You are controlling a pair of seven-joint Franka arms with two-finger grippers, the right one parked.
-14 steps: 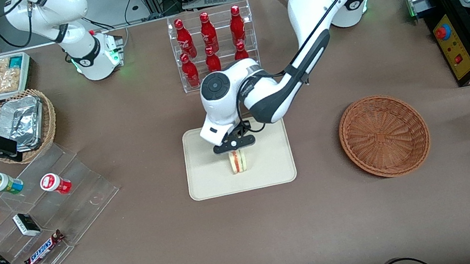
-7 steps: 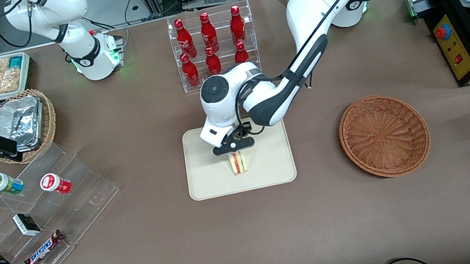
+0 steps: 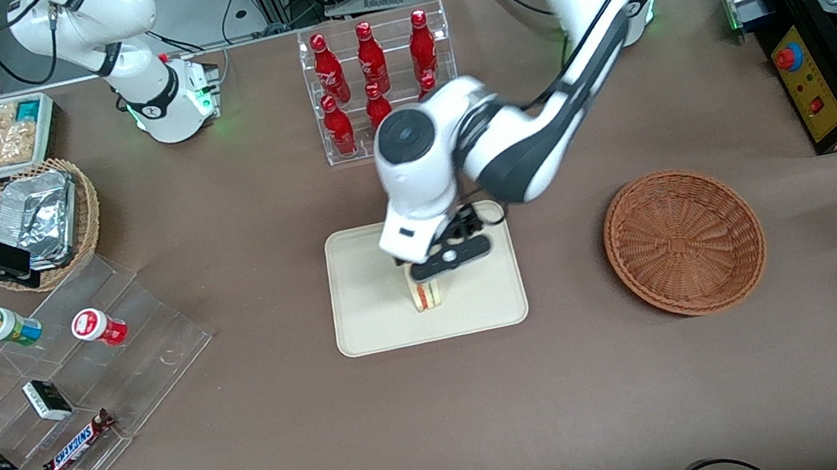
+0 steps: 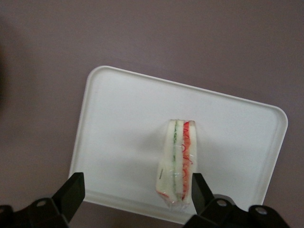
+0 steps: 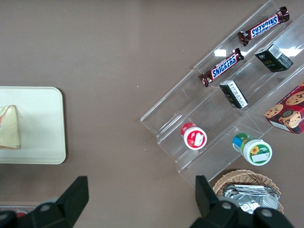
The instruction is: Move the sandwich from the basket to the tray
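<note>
- Rising well above the sandwich [image 3: 425, 294], the left arm's hand [image 3: 447, 260] is released. Wrist view shows the hand [image 4: 137, 185] w/ fingers [image 4: 73, 187] spread wide and nothing between them.
- Hand points straight down over the tray [image 3: 372, 312]. That looks like a let-go pose, not a grasp.
- One finger shows just beside the sandwich [image 4: 178, 161] in the wrist view. I judge no contact, since the front view puts the hand above it.
- Sandwich stands on edge on the tray [image 4: 118, 118], bread faces upright, green and red filling lines showing along the top. It was probably gripped across the bread faces, which explains the upright pose.
- It sits near the tray's middle, well inside it, so no overhang risk.
- Wrap looks intact, no crushing visible.
- Basket [image 3: 684, 241] lies well apart on the tabletop [image 3: 289, 430], toward the working arm's end, w/ nothing in it.
- Judgement: placing step is essentially done; what's left is clearing the arm.
- Risk: the narrow upright wedge could have tipped if a finger had clipped it on the way up, so a straight vertical retreat seemed safest.
</note>
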